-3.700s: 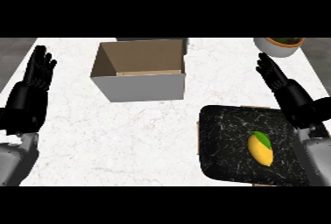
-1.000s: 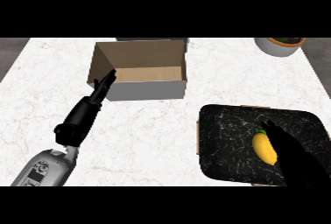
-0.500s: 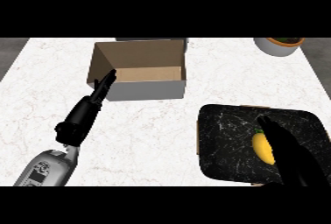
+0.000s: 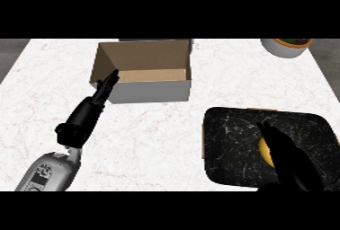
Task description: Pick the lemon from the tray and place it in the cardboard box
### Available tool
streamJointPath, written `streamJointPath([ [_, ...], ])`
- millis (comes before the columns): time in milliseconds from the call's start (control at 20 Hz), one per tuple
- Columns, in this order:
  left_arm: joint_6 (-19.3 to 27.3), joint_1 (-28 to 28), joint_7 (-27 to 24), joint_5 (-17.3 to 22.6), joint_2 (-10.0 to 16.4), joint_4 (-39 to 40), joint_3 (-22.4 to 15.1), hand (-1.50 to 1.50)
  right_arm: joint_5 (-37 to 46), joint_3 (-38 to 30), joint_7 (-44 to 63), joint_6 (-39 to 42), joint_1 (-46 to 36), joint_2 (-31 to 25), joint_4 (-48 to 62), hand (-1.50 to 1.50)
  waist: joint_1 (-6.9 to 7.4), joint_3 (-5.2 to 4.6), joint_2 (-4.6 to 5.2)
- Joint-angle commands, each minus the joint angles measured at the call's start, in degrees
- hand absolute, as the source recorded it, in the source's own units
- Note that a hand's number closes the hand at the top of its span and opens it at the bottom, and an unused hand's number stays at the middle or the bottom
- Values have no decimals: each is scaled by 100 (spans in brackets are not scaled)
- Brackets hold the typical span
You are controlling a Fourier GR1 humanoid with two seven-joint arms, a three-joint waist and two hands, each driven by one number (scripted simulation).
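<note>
Left hand [image 4: 86, 113] hasn't budged, well left of the tray [image 4: 232, 134], fingers straight and pressed together, tips at the box [image 4: 153, 90] corner. The box sits up-left of the tray. Lemon [image 4: 263, 151] still on the tray, now mostly covered: right hand [image 4: 292, 158] has slid across it, fingers straight, together.

The desk [image 4: 153, 143] is white with faint veins. The cardboard box [image 4: 153, 92] is brown inside, pale grey outside. The tray [image 4: 229, 148] is black with white scratches, the lemon [image 4: 264, 152] yellow.
</note>
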Motion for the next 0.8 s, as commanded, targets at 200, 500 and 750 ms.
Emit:
streamJointPath([
  [200, -469, 296, 263, 93, -56, -33, 132, 0, -159, -324, -163, 383, -84, -5, 70, -150, -9, -34, 42],
  [500, -445, 467, 119, -104, -243, -1, 144, 0, 589, -96, -457, -352, -393, 352, 1341, -150, 30, -33, 50],
  [750, -414, 287, 325, -289, -386, -46, 228, 0, 832, -16, -488, -427, 120, 306, 1082, -150, -15, -32, 41],
])
